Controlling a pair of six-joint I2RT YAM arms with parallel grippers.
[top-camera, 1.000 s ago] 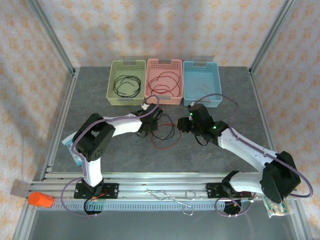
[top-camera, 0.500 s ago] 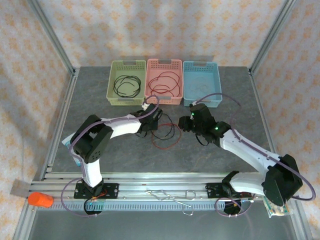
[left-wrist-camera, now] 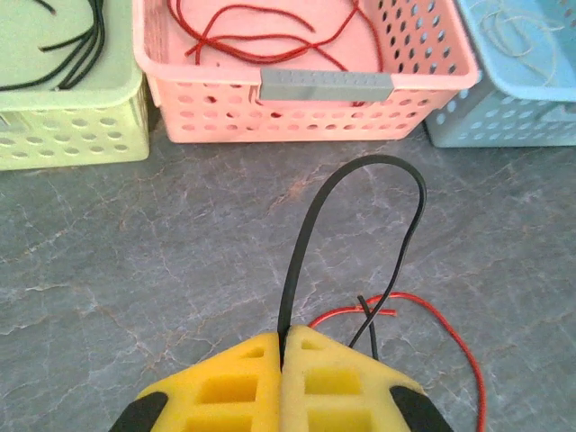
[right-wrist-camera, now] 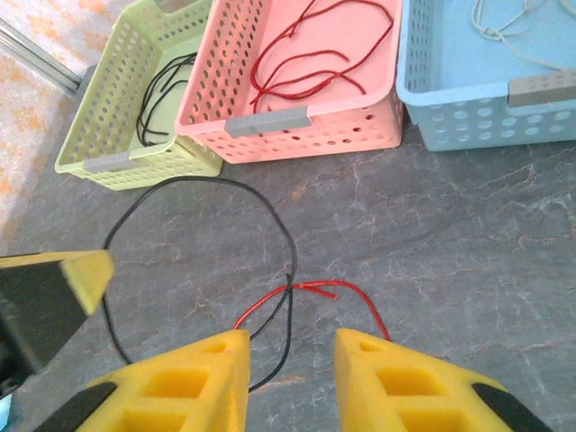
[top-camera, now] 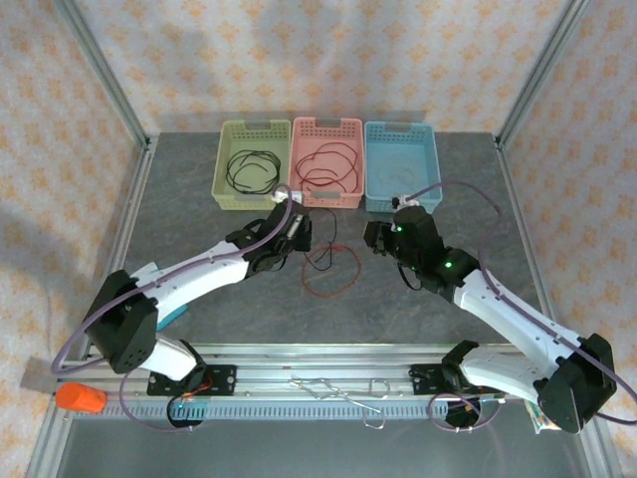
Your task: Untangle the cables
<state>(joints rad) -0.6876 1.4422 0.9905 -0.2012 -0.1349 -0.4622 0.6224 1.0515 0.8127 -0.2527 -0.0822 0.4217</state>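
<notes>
A black cable and a red cable lie crossed on the grey table in front of the baskets. My left gripper is shut on the black cable, which rises from its yellow fingertips in a tall loop; the red cable curves on the table just right of it. My right gripper hovers part open to the right of the crossing of the red cable and the black loop, holding nothing. The left gripper's finger shows at the left of that view.
Three baskets stand in a row at the back: green with black cables, pink with red cables, blue with pale ones. An orange object sits at the near left corner. Metal frame posts flank the table.
The left gripper has shut on the black cable and its arm has stretched out higher and further forward. The right gripper has drawn back a little toward the blue basket.
</notes>
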